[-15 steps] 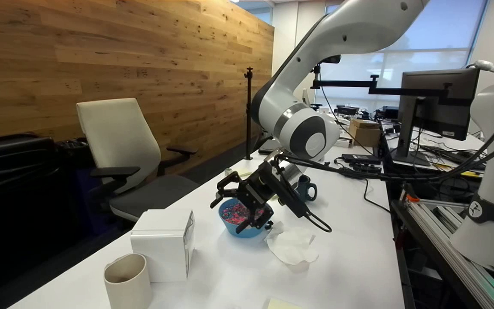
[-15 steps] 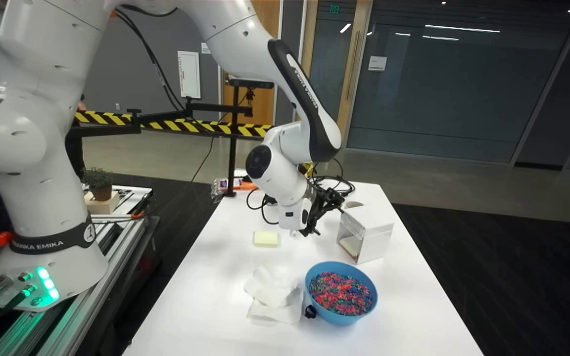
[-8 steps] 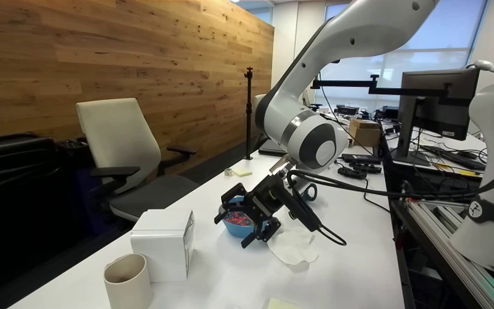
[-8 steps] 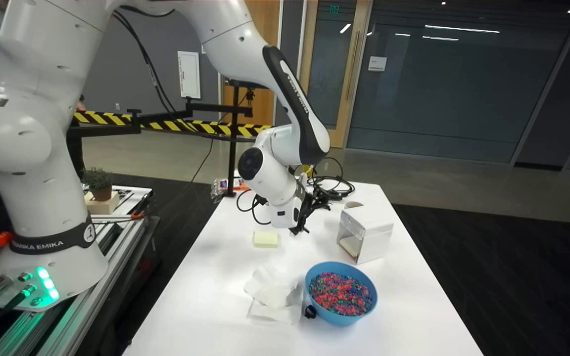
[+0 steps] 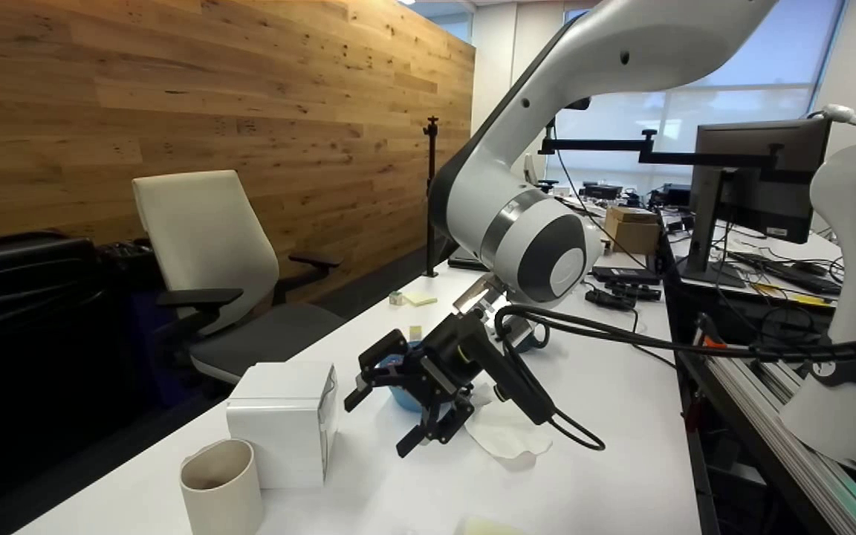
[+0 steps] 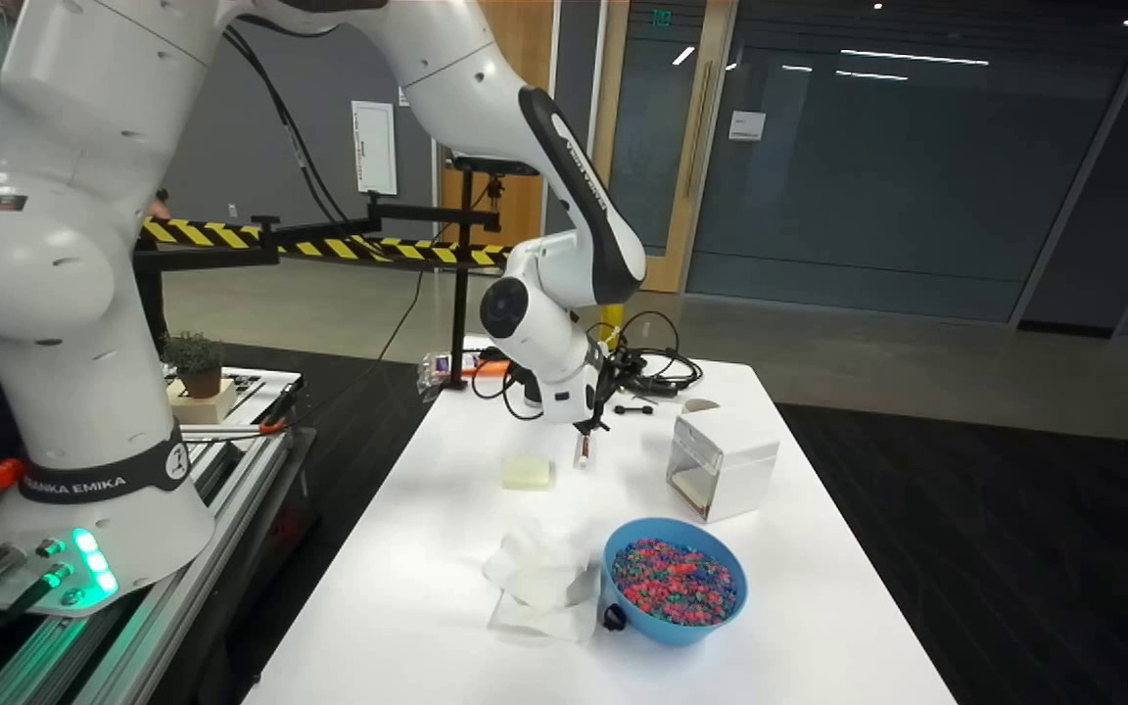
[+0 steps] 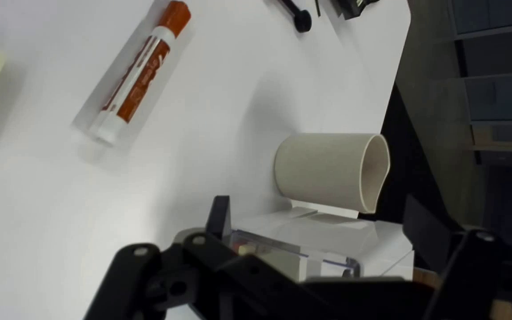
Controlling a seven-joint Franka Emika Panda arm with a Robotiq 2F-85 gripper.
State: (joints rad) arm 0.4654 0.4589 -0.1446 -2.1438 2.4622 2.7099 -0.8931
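My gripper (image 5: 380, 422) hangs tilted over the white table, its two black fingers wide apart with nothing held between them. In the wrist view, the white box with a clear front (image 7: 340, 233) appears beyond and between the fingers, apart from them. Behind that box stands a beige cup (image 7: 322, 169). An orange-and-white marker (image 7: 136, 80) lies on the table to the upper left; in an exterior view this marker (image 6: 584, 450) shows just below the gripper. A blue bowl (image 6: 672, 634) full of coloured bits sits farther off, partly covered by the gripper in an exterior view.
A pale yellow pad (image 6: 527, 474) and crumpled white paper (image 6: 544, 583) lie on the table. Near the cup is a black dumbbell-shaped piece (image 6: 634, 409), with coiled cables (image 6: 662, 367) behind. A dark mug (image 5: 539, 338) sits partly behind the wrist. An office chair (image 5: 205, 245) stands beside the table.
The gripper has swung away from the bowl, passing down and a little left in an exterior view. The marker and dumbbell-shaped piece have come out from behind it. The jaws have stayed open.
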